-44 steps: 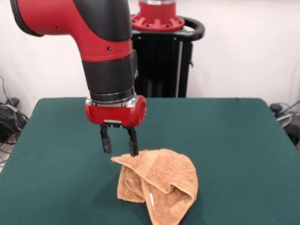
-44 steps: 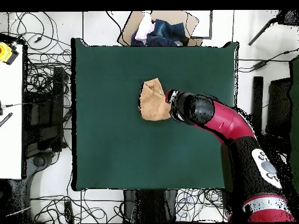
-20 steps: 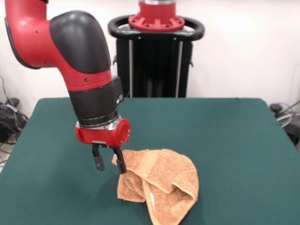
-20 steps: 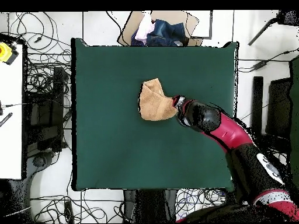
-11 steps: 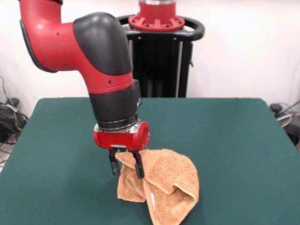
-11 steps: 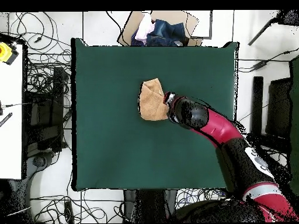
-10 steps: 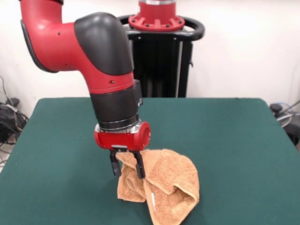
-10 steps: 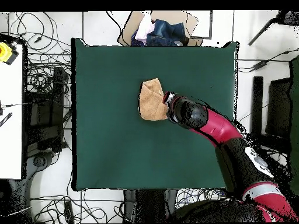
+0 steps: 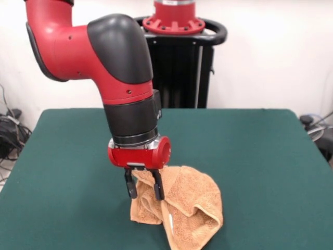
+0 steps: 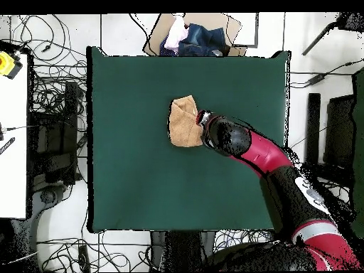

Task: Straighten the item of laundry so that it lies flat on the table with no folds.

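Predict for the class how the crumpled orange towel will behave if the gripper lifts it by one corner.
The towel lies bunched in soft folds, so it will probably drape limply, not keep its shape. Its looped terry surface suggests the gripper will hold it without slipping. It looks light, so it will likely drag across the table easily.

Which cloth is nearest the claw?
The orange towel, bunched on the green table right at the claw; the blue clothes lie off the table.
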You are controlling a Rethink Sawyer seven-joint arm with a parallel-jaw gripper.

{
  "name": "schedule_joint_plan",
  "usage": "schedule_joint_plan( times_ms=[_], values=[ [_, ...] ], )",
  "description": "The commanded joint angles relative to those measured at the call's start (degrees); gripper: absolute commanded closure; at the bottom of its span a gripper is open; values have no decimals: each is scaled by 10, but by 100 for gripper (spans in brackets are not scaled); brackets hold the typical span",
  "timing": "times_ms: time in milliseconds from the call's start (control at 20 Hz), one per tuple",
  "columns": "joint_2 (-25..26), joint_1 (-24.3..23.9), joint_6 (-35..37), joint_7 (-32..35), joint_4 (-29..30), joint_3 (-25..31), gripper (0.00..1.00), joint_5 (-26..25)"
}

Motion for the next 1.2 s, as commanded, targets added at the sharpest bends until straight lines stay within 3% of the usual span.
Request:
schedule_joint_plan(
  times_ms=[50,750,800,1200],
  values=[
    [11,2,13,26,-37,10,0,-24],
    [0,14,-4,30,-38,2,0,-37],
    [-1,18,2,29,-42,-3,100,-42],
    [-3,12,-20,25,-45,14,100,-69]
  ],
)
